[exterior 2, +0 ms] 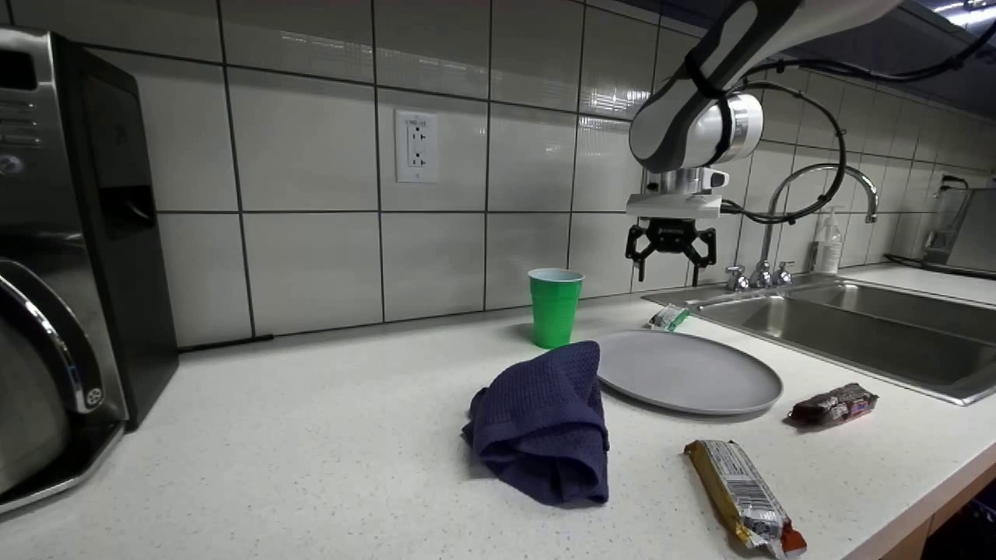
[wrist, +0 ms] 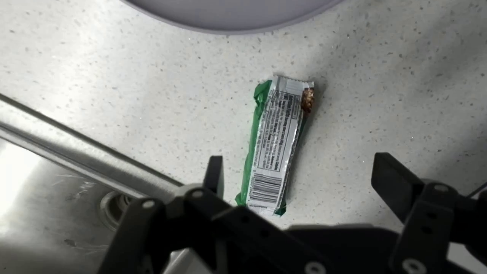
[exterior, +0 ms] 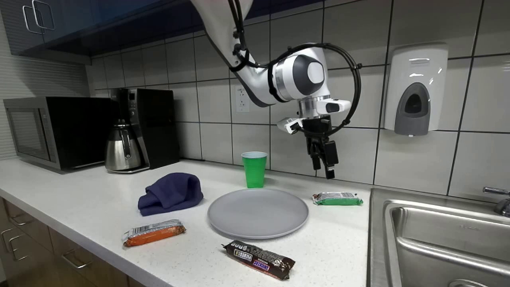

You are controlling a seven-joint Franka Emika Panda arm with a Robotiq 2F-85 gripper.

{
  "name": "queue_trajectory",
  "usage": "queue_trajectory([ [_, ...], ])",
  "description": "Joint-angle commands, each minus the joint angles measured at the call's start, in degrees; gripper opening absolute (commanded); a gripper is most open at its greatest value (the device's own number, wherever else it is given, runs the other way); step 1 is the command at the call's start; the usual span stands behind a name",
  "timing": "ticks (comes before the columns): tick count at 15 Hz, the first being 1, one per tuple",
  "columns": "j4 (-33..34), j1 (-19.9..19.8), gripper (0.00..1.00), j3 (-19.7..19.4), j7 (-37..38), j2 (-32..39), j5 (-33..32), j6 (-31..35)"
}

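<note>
My gripper (exterior: 323,169) is open and empty, pointing down above the counter; it also shows in an exterior view (exterior 2: 668,272). In the wrist view its fingers (wrist: 298,167) are wide apart, above a green and silver wrapped bar (wrist: 272,144) lying flat near the sink. The bar shows in both exterior views (exterior: 338,198) (exterior 2: 669,317), below the gripper and apart from it. A grey plate (exterior: 258,213) lies beside it. A green cup (exterior: 255,171) stands upright behind the plate. A brown wrapped bar (exterior: 261,259), an orange wrapped bar (exterior: 154,233) and a dark blue cloth (exterior: 171,193) lie around the plate.
A steel sink (exterior: 376,239) borders the green bar's side of the counter, with a faucet (exterior 2: 766,225) behind it. A coffee maker (exterior: 153,127) with a steel pot and a microwave (exterior: 71,131) stand at the far end. A soap dispenser (exterior: 416,87) hangs on the tiled wall.
</note>
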Motion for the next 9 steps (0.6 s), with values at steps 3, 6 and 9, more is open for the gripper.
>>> queue_trajectory([
  [3,6.33,-2.14,1.0,0.96,0.97,4.84,2.54,-1.45],
  [6,7.79,-2.49,1.0,0.92,1.22,6.47,2.88,-1.59],
  [9,8.87,-2.46,1.0,0.58,1.77,7.98,2.75,-1.5],
])
